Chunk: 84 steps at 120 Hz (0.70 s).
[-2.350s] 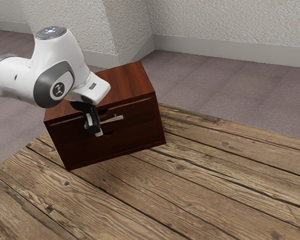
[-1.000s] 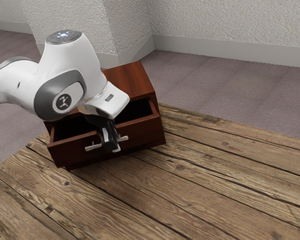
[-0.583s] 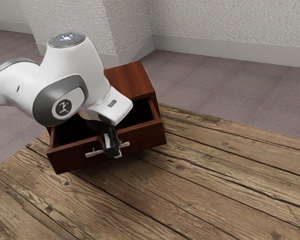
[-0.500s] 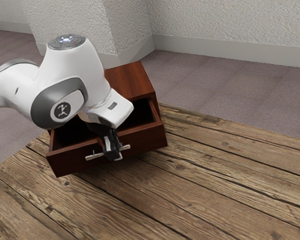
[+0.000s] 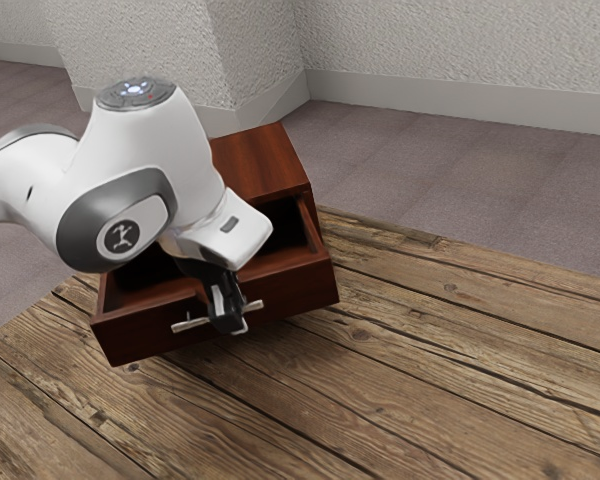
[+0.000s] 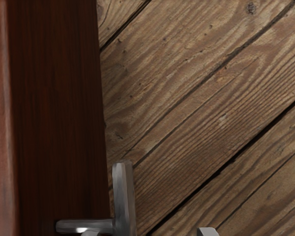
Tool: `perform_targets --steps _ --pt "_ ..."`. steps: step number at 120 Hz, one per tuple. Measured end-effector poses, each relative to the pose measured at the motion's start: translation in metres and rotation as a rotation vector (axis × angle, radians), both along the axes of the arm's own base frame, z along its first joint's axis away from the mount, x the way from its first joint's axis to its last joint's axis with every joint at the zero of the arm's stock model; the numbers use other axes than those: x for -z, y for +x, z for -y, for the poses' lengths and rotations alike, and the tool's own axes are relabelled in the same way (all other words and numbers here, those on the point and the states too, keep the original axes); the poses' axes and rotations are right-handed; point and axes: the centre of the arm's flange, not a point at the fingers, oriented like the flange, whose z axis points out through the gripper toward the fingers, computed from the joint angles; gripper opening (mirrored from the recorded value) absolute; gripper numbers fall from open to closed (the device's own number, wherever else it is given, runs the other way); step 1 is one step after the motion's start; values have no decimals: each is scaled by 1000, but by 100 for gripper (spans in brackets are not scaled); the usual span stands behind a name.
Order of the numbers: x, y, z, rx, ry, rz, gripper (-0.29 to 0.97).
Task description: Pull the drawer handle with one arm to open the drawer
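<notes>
A dark red wooden cabinet point(image 5: 265, 165) stands at the table's far corner. Its drawer point(image 5: 280, 282) is pulled well out toward the table's middle, its inside dark. A grey metal bar handle point(image 5: 192, 322) crosses the drawer front point(image 6: 54, 123). My black gripper point(image 5: 227, 312) reaches down from the white arm and is open around that handle near its middle. In the wrist view the handle point(image 6: 122, 196) and its post show just beside the drawer front, above the table planks.
The rough plank table point(image 5: 430, 360) stretches in front of the drawer toward the exterior view's right. Beyond the table lies a mauve floor point(image 5: 460, 160) and a textured wall with a pale baseboard point(image 5: 460, 100).
The drawer went from nearly closed to pulled well out. My gripper moved down and toward the table's middle, with its fingers open around the handle.
</notes>
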Motion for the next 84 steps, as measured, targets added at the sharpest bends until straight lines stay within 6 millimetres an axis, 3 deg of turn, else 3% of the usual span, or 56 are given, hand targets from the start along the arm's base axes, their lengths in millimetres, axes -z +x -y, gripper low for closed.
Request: perform_targets --steps 19,37,47,69,84 --pt "0 0 1 -8 5 2 27" --pt "-5 0 2 -11 13 11 17" --pt "-13 0 21 25 15 30 22" --pt "-35 1 33 39 19 75 27" --pt "-63 0 42 49 22 119 44"
